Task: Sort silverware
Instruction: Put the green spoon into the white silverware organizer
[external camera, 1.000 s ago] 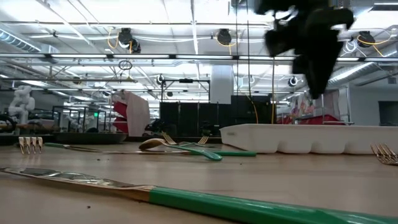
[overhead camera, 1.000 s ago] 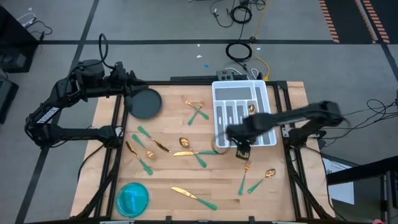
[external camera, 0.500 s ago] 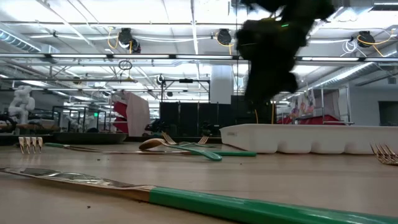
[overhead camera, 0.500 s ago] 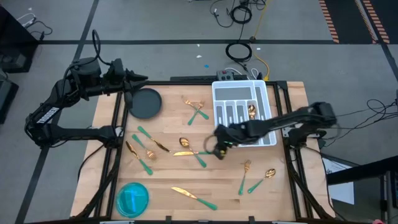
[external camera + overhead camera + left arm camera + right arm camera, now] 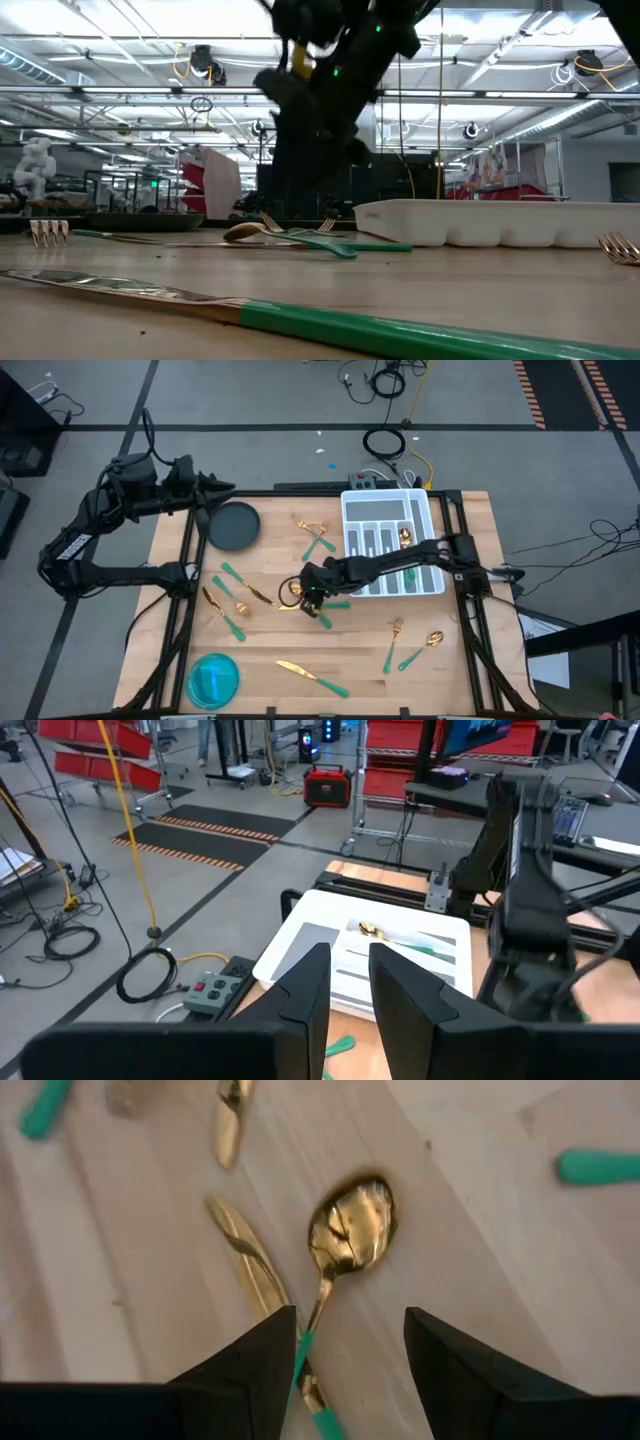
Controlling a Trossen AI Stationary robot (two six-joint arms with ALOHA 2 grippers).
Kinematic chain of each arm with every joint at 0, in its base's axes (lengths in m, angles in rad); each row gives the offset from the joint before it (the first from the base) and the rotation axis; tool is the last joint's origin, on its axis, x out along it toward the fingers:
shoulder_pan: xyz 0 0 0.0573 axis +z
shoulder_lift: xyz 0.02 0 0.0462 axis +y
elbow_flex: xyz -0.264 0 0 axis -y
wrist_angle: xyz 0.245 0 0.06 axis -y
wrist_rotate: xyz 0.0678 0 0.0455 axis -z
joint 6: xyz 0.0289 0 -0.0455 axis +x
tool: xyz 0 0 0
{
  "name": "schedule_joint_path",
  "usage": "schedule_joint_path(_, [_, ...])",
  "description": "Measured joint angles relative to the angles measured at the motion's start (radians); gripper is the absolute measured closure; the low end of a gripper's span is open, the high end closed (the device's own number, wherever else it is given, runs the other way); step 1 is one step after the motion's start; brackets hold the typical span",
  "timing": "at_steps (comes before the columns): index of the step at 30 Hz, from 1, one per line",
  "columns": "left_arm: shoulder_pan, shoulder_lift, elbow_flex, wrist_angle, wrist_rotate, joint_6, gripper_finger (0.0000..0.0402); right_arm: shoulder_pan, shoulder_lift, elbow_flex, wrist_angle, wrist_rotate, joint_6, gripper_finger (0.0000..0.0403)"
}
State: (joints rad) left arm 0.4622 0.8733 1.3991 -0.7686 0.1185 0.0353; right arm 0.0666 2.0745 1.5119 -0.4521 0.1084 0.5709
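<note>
The silverware lies scattered on the wooden table: gold heads, green handles. My right gripper (image 5: 308,596) is open above a spoon (image 5: 297,589) near the table's middle. In the right wrist view the spoon's gold bowl (image 5: 350,1230) lies ahead of the gripper (image 5: 350,1365) and its handle runs back between the two fingers, with a knife (image 5: 243,1252) beside it. In the low view the gripper (image 5: 305,150) hangs over that spoon (image 5: 250,232). The white slotted tray (image 5: 420,510) holds one spoon (image 5: 404,538). My left gripper (image 5: 226,488) waits at the far left corner, its fingers (image 5: 305,985) a narrow gap apart.
A dark plate (image 5: 235,527) sits far left and a blue bowl (image 5: 213,678) near left. Forks (image 5: 318,538) lie beside the tray, more pieces at the left (image 5: 232,603), a knife (image 5: 310,675) near the front edge, and a fork and spoon (image 5: 410,642) at the right.
My right gripper has swept from the near left corner of the tray toward the table's left, reaching out over the spoon and knife at the middle. The silverware has stayed where it was.
</note>
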Motion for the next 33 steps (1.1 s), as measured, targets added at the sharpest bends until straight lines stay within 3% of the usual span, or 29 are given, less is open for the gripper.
schedule_joint_path(29, [0.0,-0.02,0.0,-0.013,0.001,0.031,0.032,-0.021,0.128,0.004,0.136,-0.005,0.008,0.0223])
schedule_joint_path(33, [0.0,-0.02,0.0,-0.034,0.0,0.052,0.032,-0.021,0.129,0.004,0.124,0.006,0.019,0.026])
